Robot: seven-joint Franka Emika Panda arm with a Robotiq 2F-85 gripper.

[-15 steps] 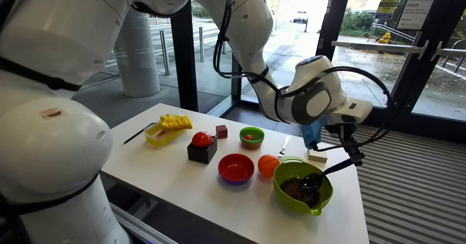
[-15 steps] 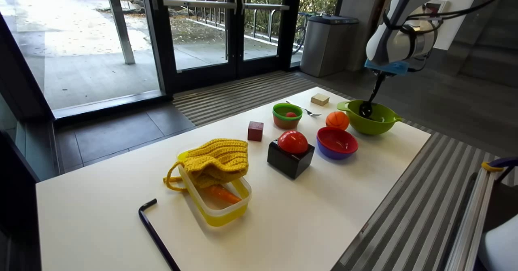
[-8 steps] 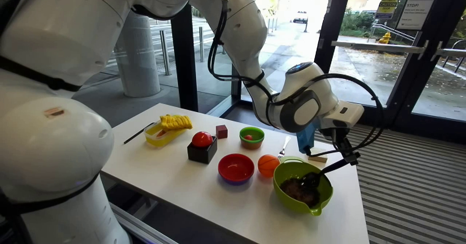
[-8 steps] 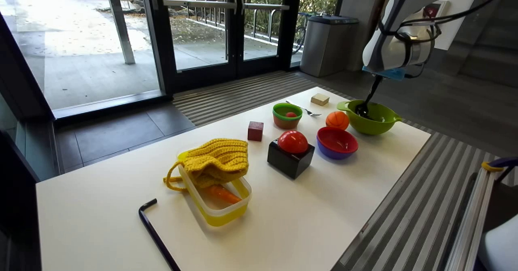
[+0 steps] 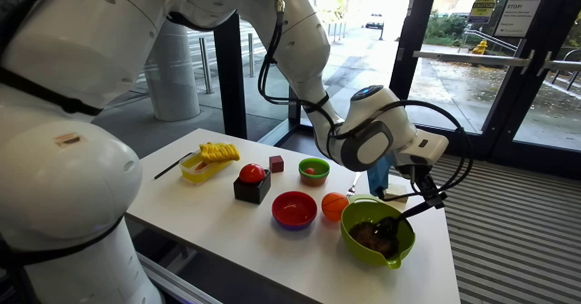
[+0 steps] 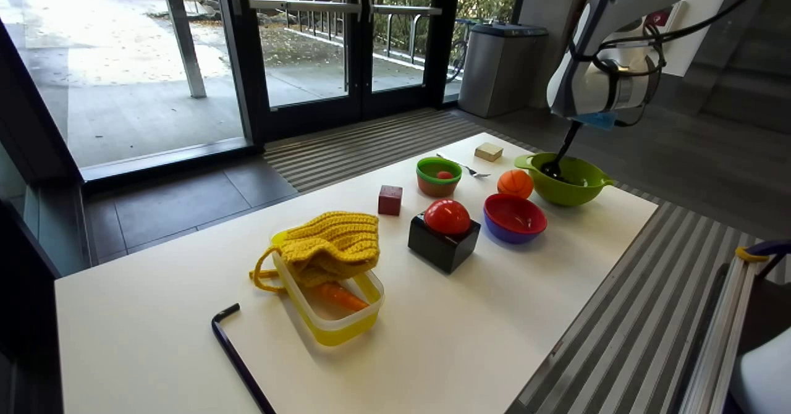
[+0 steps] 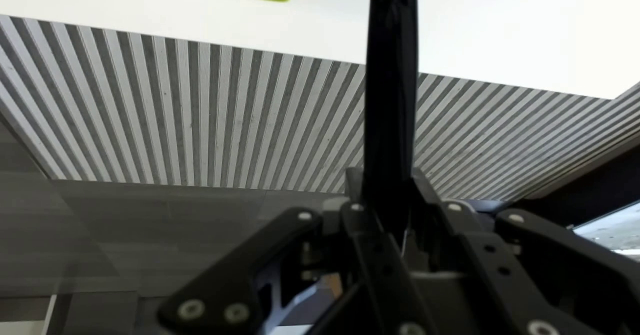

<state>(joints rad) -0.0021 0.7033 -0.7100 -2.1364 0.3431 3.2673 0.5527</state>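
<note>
Near the end edge of the white table (image 5: 254, 240) stands the green bowl (image 5: 367, 213), with a strip of tabletop between rim and edge. The gripper (image 7: 386, 187) pinches the black spoon (image 5: 413, 211) by its handle — long axis aslant, head pointing down inside the bowl, handle tilted up toward that edge — and the orange ball (image 5: 334, 207) sits just beside the bowl's opposite side.

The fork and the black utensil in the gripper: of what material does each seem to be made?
Fork: likely metal, polished, judging by its silvery shine. Black utensil: probably plastic, smooth and somewhat glossy, since small highlights show; coated metal is possible.
</note>
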